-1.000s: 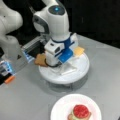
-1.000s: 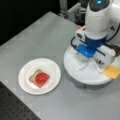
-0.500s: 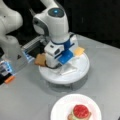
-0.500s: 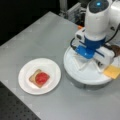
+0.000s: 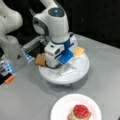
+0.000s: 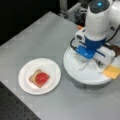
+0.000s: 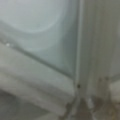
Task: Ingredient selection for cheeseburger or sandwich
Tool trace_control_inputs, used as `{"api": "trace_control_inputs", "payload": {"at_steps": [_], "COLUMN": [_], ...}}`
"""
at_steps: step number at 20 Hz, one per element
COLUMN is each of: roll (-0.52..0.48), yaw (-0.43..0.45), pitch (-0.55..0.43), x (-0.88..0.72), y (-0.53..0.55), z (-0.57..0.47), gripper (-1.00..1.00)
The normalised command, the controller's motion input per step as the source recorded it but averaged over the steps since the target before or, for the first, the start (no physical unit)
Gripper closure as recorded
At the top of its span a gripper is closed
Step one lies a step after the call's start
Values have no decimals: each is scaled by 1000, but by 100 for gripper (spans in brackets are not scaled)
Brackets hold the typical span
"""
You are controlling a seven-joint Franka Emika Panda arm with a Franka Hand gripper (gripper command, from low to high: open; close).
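Observation:
In both front views my gripper (image 5: 57,66) (image 6: 99,63) is down inside the white segmented tray (image 5: 82,68) (image 6: 72,72), its fingers hidden under the white and blue hand. The wrist view shows only the tray's dividers (image 7: 77,62) from very near. An orange cheese square (image 5: 78,50) (image 6: 112,72) lies on the tray's rim. A tan bread square (image 5: 40,59) sits at the tray's left edge. On the white paper plate (image 5: 60,110) (image 6: 53,70) rests the sandwich (image 5: 79,113) (image 6: 39,78): a bread square, a bit of green, and a red tomato disc (image 5: 81,110) (image 6: 42,77) on top.
The arm's grey base and white shoulder (image 5: 10,32) stand at a front view's left. A small orange item (image 5: 9,79) lies near the table's left edge. Black perforated board (image 6: 15,110) borders the grey table.

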Motion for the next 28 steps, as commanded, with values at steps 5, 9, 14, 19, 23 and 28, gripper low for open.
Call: {"api": "trace_control_inputs", "payload": {"at_steps": [5, 9, 14, 19, 23, 28], "roll": [-98, -55, -21, 1, 9, 11], "yaw": [324, 355, 344, 316, 318, 356], "pitch": [-185, -188, -158, -124, -104, -59], "x": [-393, -419, -454, -504, -519, -493], "y": [-2, -33, -80, -126, -183, -230], "z": [-263, -296, -278, -231, -207, -178], "gripper": [-100, -100, -100, -100, -100, -100]}}
